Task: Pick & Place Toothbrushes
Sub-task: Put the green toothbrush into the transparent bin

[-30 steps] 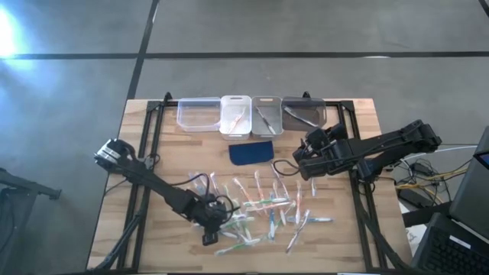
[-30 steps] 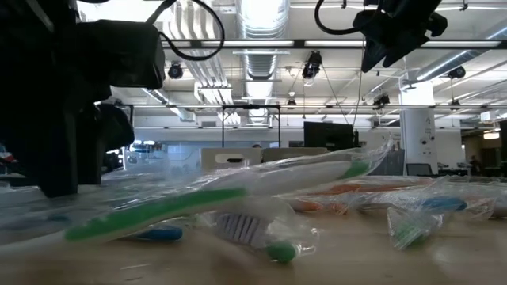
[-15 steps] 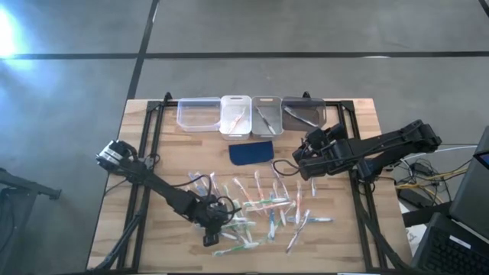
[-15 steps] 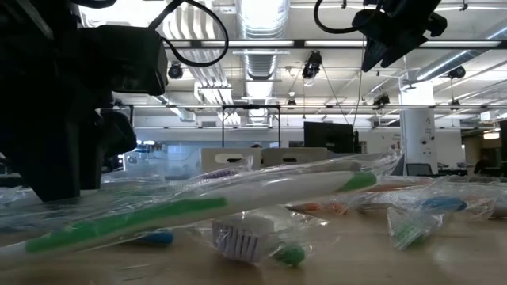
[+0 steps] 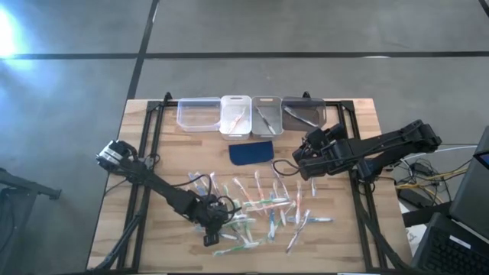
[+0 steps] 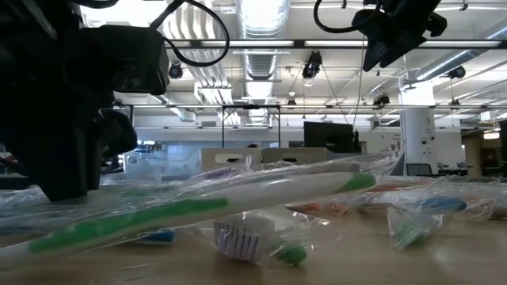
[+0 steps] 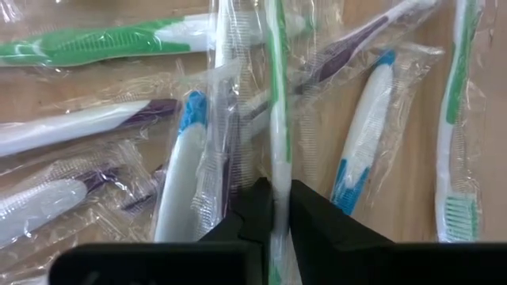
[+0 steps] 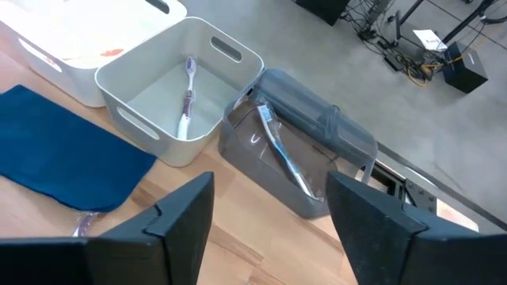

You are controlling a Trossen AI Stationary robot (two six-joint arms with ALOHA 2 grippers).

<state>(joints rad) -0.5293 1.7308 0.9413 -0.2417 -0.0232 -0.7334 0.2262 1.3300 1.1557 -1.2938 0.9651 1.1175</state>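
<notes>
Left hand (image 7: 280, 207) clamps one green toothbrush (image 7: 278, 119); our bins (image 5: 251, 116) hold few, most toothbrushes (image 5: 263, 210) remain on the surface (image 5: 137, 153).

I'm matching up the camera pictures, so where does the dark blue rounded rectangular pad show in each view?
High view: the dark blue rounded rectangular pad lies mid-table, just in front of the row of bins.
Low view: not in it.
Left wrist view: not in it.
Right wrist view: the pad lies on the wood beside the bins.
Shared landmark: the light grey plastic bin, next to the pad in both views.
</notes>
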